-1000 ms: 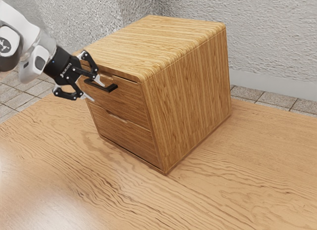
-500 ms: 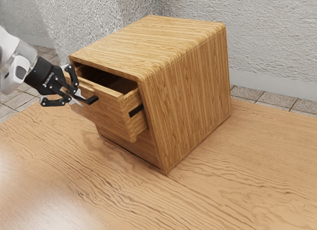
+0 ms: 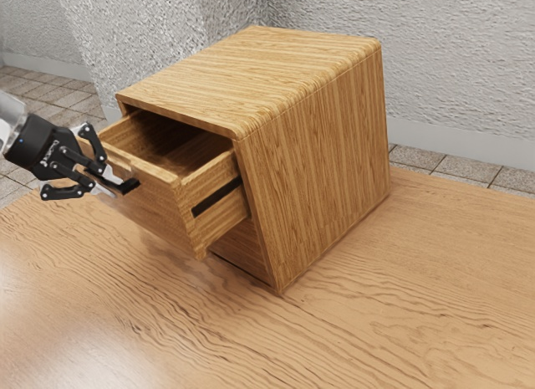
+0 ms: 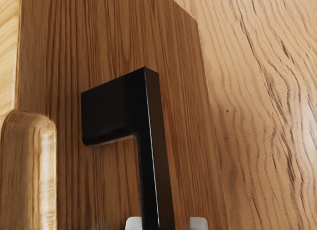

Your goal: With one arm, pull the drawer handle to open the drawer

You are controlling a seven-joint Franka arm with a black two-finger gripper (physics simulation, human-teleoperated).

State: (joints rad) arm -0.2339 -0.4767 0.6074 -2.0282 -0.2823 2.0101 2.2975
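A wooden cabinet [image 3: 318, 146] stands on the table, and its top drawer [image 3: 167, 176] is pulled well out toward the exterior view's left, its inside showing. On the drawer front sits a black bar handle [image 3: 125, 186]. My gripper [image 3: 100, 178] is at that handle, open, one finger above the bar and one below. In the wrist view the handle [image 4: 148, 141] runs down the drawer front [image 4: 99, 42] between my two pale fingertips [image 4: 132, 223], with a gap only on the right side.
The lower drawer [image 3: 242, 255] is shut and mostly hidden under the open one. The wooden tabletop [image 3: 351, 322] stretches wide in front of and to the right of the cabinet. Grey walls and a tiled floor [image 3: 33, 84] lie behind.
My hand has moved to the exterior view's left with the handle hooked between its fingers. The top drawer went from shut to well out of the cabinet.
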